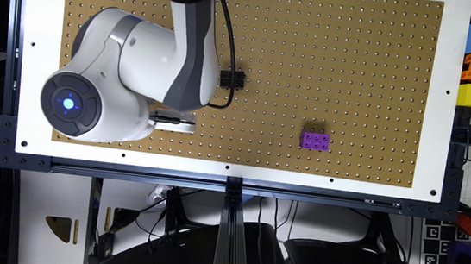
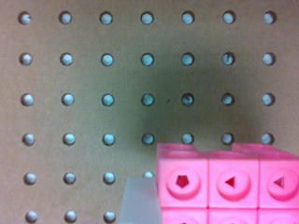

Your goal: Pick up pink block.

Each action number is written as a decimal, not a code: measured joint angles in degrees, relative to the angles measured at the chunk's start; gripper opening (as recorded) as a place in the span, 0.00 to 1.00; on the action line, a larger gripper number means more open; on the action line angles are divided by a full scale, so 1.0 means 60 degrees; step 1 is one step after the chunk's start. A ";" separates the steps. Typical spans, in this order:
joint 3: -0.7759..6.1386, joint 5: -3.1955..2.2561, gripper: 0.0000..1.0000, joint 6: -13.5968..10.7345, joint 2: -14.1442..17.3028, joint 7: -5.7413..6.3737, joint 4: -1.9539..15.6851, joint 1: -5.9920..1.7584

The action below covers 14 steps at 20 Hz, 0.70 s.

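pink block [image 2: 229,182] against a translucent pincer finger [image 2: 140,203], unlabelled.

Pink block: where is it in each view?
Exterior view: hidden, likely beneath the white robot arm.
Wrist view: small bright pink plastic brick, close up, cut by the frame edge, above the brown perforated pegboard.
Shared landmark: that pegboard's hole grid.

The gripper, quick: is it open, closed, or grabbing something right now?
Gripper: cannot be told. In the wrist view a translucent finger sits right beside the pink block, but whether it is clamped is not visible.
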 joint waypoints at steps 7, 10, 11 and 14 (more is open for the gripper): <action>0.0000 0.0000 0.00 -0.0698 -0.0682 0.0000 -0.0001 0.0000; 0.0000 0.0000 0.00 -0.0945 -0.0952 0.0000 -0.0001 0.0000; 0.0000 0.0000 0.00 -0.1026 -0.1035 0.0000 -0.0002 0.0000; 0.0000 0.0000 0.00 -0.1237 -0.1242 0.0000 -0.0002 0.0000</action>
